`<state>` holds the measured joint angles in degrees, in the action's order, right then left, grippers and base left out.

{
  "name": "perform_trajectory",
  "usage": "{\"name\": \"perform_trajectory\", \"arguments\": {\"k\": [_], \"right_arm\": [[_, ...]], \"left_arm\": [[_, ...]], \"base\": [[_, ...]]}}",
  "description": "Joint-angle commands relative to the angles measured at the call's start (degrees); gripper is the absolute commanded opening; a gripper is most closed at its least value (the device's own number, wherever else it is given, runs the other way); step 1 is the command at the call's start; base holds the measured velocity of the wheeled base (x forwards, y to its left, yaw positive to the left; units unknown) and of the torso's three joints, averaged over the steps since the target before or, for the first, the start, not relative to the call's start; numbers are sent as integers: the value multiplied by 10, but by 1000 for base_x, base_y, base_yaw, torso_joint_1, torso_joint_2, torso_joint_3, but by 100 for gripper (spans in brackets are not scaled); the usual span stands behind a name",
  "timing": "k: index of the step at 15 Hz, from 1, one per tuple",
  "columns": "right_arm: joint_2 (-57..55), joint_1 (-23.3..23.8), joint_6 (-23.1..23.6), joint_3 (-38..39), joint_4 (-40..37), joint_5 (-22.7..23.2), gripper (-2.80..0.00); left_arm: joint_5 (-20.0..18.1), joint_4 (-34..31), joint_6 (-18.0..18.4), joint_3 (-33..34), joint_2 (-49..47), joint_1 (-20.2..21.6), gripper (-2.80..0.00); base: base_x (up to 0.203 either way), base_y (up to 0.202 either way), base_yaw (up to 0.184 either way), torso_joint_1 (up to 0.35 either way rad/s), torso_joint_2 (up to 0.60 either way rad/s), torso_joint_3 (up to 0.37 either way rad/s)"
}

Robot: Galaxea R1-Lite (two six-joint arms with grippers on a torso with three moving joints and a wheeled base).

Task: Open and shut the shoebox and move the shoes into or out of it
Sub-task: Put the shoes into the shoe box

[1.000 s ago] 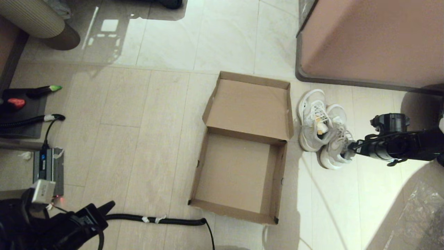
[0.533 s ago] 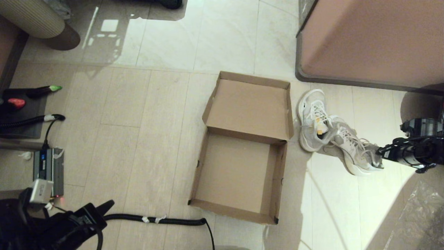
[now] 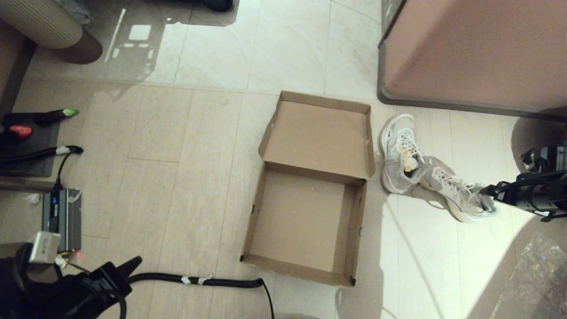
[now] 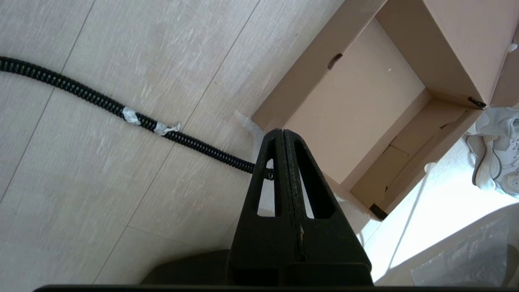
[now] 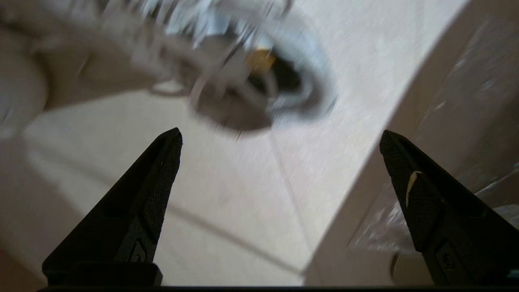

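Note:
The brown cardboard shoebox (image 3: 354, 230) sits open on the floor with its lid (image 3: 316, 137) folded back and nothing inside; its inside (image 4: 357, 105) also shows in the left wrist view. Two white shoes lie right of it. One shoe (image 3: 401, 153) is next to the lid. The other shoe (image 3: 456, 195) lies slanted, heel to the right. My right gripper (image 3: 488, 192) is at that heel, open and holding nothing. In the right wrist view the shoe (image 5: 243, 73) lies beyond the open gripper (image 5: 279, 136). My left gripper (image 4: 284, 134) is shut and held high at the left (image 3: 122, 270).
A pinkish-brown cabinet (image 3: 478, 53) stands behind the shoes. A black ribbed cable (image 3: 199, 280) runs along the floor to the box's near left corner. Clear plastic sheeting (image 3: 531, 283) lies at the near right. A power unit (image 3: 62, 217) and a dark mat (image 3: 26, 146) are at the left.
The nearer shoe has swung out from beside the other, its heel carried to the right. My right gripper has drawn back to the right with it. The box and left arm have stayed put.

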<state>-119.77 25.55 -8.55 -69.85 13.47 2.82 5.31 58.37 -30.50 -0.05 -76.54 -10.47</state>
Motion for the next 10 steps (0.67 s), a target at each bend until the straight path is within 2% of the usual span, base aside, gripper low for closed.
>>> {"name": "perform_trajectory", "arguments": {"k": [1, 3, 5, 10], "right_arm": [[57, -4, 6, 59, 1, 45, 0], [74, -7, 21, 116, 10, 81, 0], [63, -13, 25, 142, 55, 91, 0], [-15, -28, 26, 132, 121, 128, 0]], "left_arm": [[0, 4, -2, -3, 3, 2, -280], [0, 18, 0, -5, 6, 2, -280], [1, 29, 1, -21, 1, 2, -280], [2, 31, 2, -108, -54, 29, -280]], "base": [[0, 0, 0, 0, 0, 0], [0, 0, 0, 0, 0, 0], [0, 0, 0, 0, 0, 0], [0, 0, 0, 0, 0, 0]]}}
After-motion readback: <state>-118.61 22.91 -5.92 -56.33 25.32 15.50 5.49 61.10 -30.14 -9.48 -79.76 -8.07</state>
